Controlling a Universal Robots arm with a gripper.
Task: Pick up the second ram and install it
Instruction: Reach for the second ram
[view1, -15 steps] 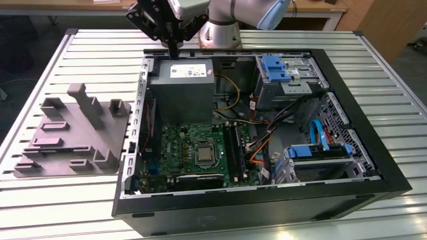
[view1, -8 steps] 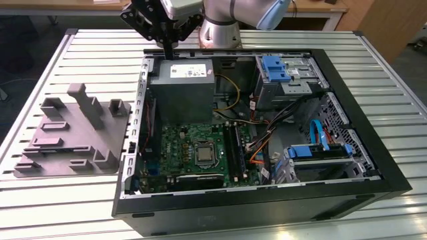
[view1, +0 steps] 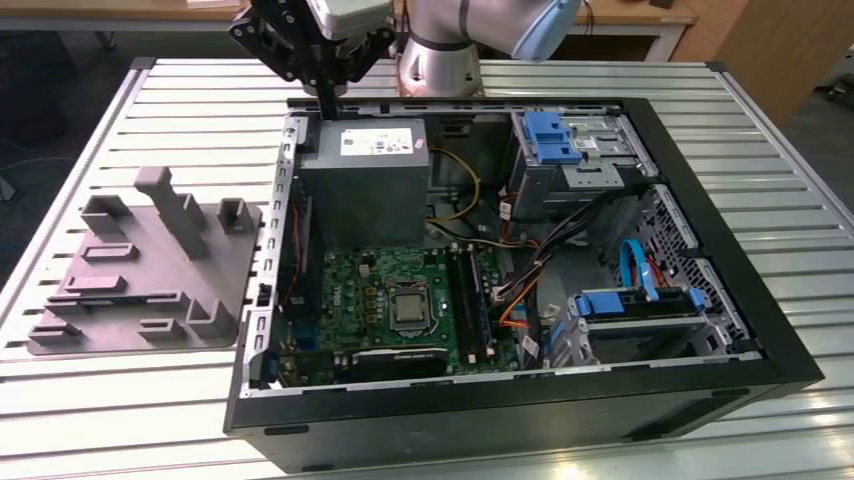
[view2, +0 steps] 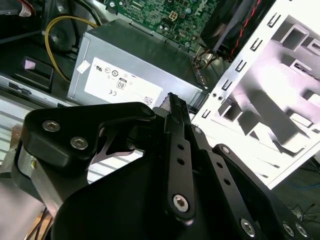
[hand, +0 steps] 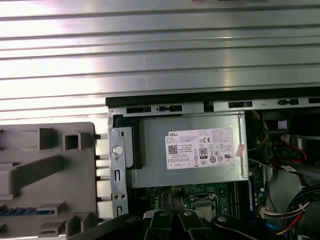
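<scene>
Hovering above the power supply (view1: 360, 185), fingers (view2: 176, 132) closed together — second ram (hand: 25, 211) lying in the grey holder (hand: 55, 172)

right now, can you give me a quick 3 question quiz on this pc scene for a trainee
1. True or false: the claw hangs over the motherboard.
2. The second ram sits in: a) the grey fixture, b) a motherboard slot, c) the drive cage.
3. Name the labelled grey box nearest the claw.
Key: 1 false; 2 a; 3 the power supply.
</scene>
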